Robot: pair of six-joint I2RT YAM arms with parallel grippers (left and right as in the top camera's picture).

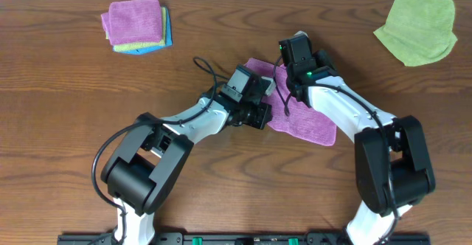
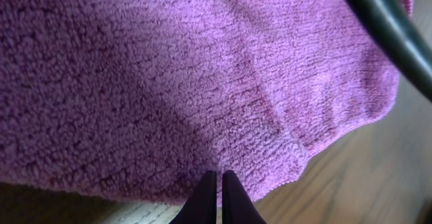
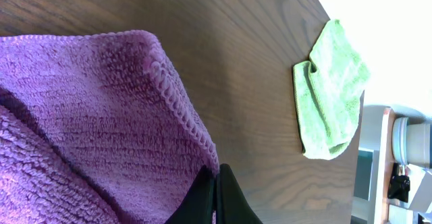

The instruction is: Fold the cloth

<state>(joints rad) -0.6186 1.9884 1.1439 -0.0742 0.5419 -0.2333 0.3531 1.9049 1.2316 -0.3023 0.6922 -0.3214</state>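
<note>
Cloth at middle of table, slightly right. Left claw and right claw each clamped shut on its hem. Lift both evenly, keep hem taut, lay square on opposite edge.

The cloth is purple-magenta, and its fuzzy pile runs in fine ribbed rows. My left gripper and right gripper both have black fingers. My arms are white with black joints, and a green light glows on the right one. The table is brown wood grain. There is a lime-green cloth, and a stack of cloths shows purple over green and blue.
</note>
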